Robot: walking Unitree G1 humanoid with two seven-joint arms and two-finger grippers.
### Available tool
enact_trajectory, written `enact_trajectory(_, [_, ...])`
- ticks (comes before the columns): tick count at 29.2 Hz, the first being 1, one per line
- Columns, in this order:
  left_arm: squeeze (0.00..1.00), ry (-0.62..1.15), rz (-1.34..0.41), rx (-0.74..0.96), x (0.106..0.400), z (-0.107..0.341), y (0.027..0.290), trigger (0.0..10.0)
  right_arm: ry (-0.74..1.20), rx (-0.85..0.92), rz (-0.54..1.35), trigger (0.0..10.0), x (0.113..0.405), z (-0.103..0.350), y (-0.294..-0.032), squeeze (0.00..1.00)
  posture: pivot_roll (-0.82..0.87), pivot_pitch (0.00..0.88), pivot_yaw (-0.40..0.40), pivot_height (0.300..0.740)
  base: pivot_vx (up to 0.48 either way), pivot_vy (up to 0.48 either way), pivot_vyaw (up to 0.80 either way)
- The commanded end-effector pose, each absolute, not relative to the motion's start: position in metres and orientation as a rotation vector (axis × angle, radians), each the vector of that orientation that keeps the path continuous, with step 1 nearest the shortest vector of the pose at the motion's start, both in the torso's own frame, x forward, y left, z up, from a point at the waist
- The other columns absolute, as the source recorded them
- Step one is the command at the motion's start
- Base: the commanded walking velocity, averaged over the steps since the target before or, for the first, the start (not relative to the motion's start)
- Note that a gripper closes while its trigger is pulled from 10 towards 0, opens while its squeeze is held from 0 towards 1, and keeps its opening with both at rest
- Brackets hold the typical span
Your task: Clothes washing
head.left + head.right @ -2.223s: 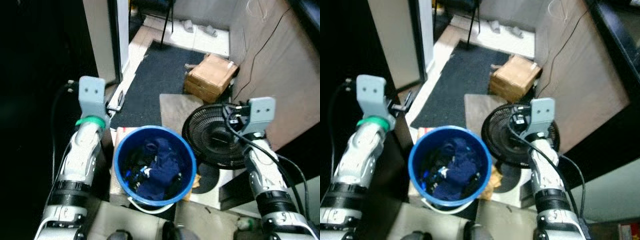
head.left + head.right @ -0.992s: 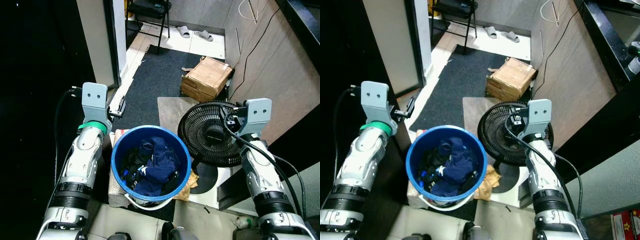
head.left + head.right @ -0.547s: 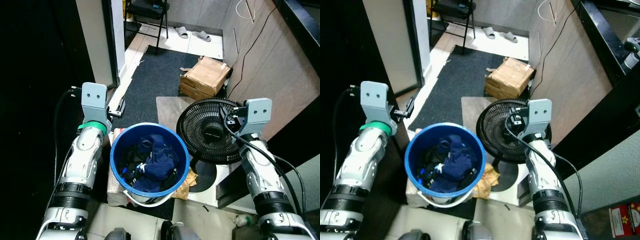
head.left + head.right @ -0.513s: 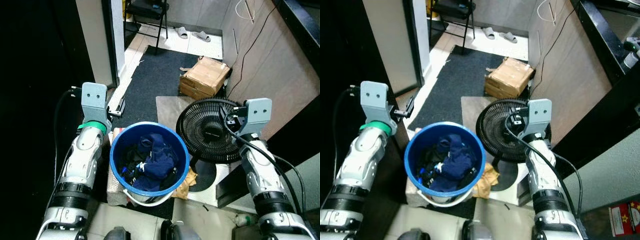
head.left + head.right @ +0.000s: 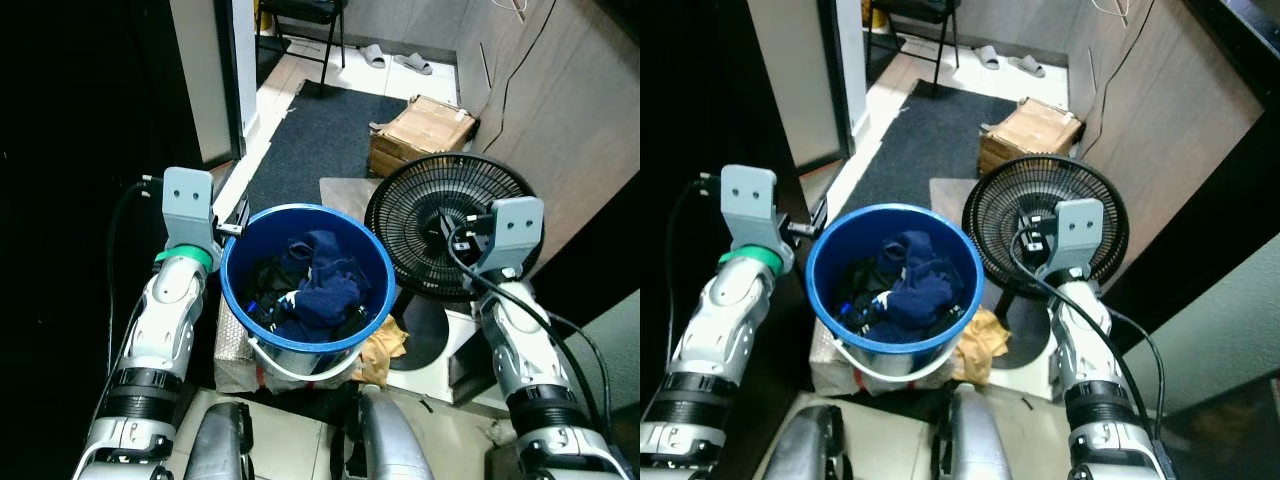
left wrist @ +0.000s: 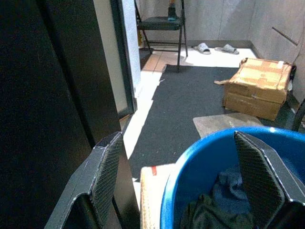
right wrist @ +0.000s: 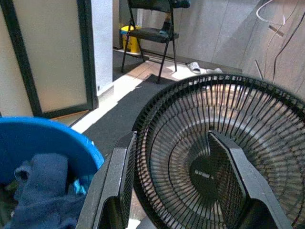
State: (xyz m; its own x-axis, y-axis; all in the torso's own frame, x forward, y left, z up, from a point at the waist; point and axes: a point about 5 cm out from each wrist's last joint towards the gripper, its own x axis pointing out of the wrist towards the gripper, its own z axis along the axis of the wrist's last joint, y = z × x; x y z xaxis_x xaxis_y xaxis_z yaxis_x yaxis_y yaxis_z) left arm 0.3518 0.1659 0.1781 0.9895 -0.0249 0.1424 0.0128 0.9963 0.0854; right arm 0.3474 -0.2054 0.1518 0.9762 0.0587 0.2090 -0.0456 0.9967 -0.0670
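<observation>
A blue bucket (image 5: 240, 285) stands right before me, between my two arms, with dark blue clothes (image 5: 322, 286) piled inside. A white handle (image 5: 300, 366) hangs at its near side. My left gripper (image 6: 176, 138) is open beside the bucket's left rim (image 6: 200, 148), its fingers (image 6: 104, 171) set wide apart. On the other side my right gripper (image 7: 172, 138) is open and faces the black fan (image 7: 217, 157), with the bucket (image 7: 45, 136) off to one side. Neither gripper holds anything.
The black floor fan (image 5: 455, 225) stands close on the bucket's right. Beyond lie a cardboard box (image 5: 425, 125), a dark mat (image 5: 310, 145), a folding chair (image 6: 164, 21) and slippers (image 5: 395, 58). A dark door panel (image 6: 62, 95) rises at my left. Crumpled brown paper (image 5: 385, 340) lies by the bucket.
The camera has moved: bucket and fan now sit higher and nearer in the picture, and my own legs show at the bottom. Both arms have moved lower.
</observation>
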Motion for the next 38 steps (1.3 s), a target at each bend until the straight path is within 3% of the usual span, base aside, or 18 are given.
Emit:
enact_trajectory(1, [0.00,-0.140,-0.020,0.084,0.351,0.177,0.164,10.0,-0.206,-0.065,0.039,10.0,0.346,0.151,-0.210,0.00,-0.02,0.086,-0.016,0.575,0.000,0.000,0.00])
enact_trajectory(30, [0.00,-0.160,-0.017,0.072,0.353,0.185,0.164,10.0,-0.214,-0.062,0.039,10.0,0.348,0.155,-0.211,0.00,-0.02,0.076,-0.019,0.495,0.000,0.000,0.00])
enact_trajectory(38, [0.00,-0.274,-0.039,0.013,0.356,0.228,0.156,10.0,-0.327,-0.040,0.045,10.0,0.353,0.191,-0.208,0.00,-0.02,0.073,-0.019,0.470,0.000,0.000,0.00])
